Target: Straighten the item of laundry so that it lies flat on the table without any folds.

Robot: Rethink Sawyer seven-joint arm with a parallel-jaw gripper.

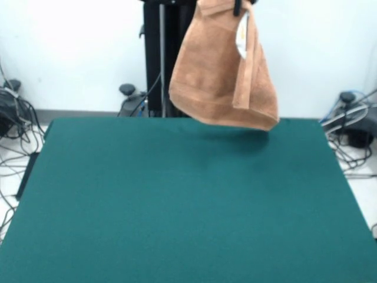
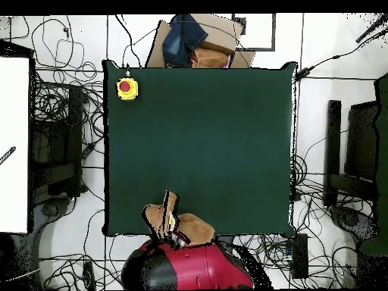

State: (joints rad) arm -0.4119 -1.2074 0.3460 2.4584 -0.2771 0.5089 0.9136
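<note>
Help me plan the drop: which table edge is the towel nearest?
The edge by the red arm; the towel hangs above it, far from the yellow button.

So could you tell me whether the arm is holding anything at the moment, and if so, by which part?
Yes: the towel hangs clear above the table, held from its bunched top end, near the white tag. The grip itself lies at the picture's top edge, mostly hidden.

Bright, even light from above; the towel point(image 1: 221, 76) I hold casts a faint, soft-edged shadow on the counter point(image 1: 177, 206).
</note>
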